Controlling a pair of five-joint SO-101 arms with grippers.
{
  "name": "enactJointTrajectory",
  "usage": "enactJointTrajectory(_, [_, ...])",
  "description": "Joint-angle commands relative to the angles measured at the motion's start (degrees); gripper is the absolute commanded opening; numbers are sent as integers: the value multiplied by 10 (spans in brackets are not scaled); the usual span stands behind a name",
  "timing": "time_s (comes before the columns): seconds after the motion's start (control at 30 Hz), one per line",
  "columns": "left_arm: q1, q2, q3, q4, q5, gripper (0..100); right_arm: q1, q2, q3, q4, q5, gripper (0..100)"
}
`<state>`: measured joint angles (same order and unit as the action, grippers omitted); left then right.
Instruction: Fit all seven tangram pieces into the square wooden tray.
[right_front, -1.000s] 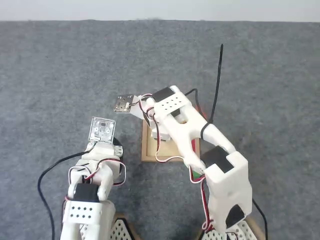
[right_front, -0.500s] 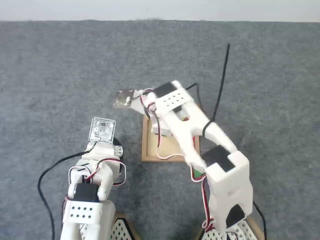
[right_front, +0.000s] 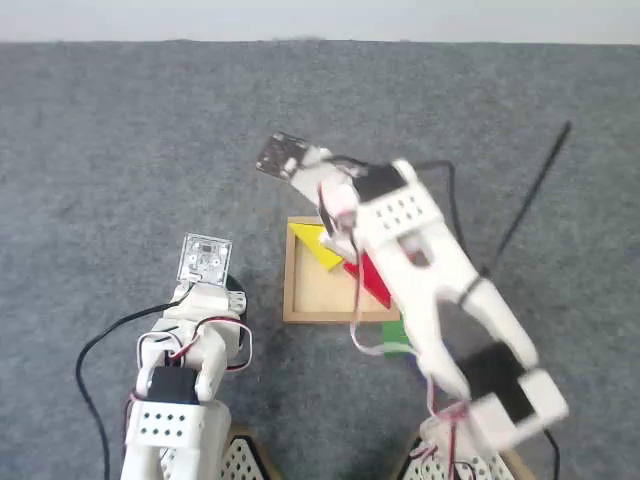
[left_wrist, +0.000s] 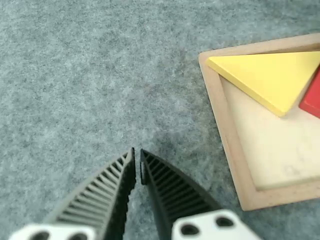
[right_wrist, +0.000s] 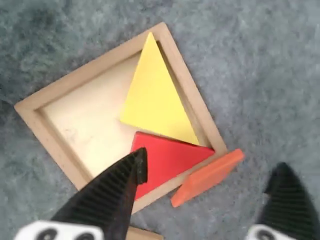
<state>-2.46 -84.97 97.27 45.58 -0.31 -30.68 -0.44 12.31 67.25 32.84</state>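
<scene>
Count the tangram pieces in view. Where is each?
5: yellow triangle and red triangle inside the tray; orange piece against its rim; green piece and partly hidden blue piece on the carpet nearby. The arm may hide others.

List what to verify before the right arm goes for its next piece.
1. Right tool open and empty: ok.
2. Left tool shut, holding nothing, over the carpet beside the tray: ok.
3. Yellow triangle and red triangle inside the tray: ok.
4. Orange piece inside the tray: not ok, it sits outside at the rim.
5. Green and blue pieces inside the tray: not ok, they are on the carpet.
6. Bare tray floor left for another piece: ok.
</scene>
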Motion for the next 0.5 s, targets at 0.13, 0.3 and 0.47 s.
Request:
enactJointTrajectory(0.13, [-3, -7, -5, 1, 4, 15, -2, -100, 257, -318, -178, 180])
enactJointTrajectory(0.3, [-3, -7, -5, 1, 4, 15, -20, -70, 205, -296, -178, 85])
enactJointTrajectory(0.47, [-3, -7, -5, 1, 4, 15, -75, -20, 198, -300, -179, 134])
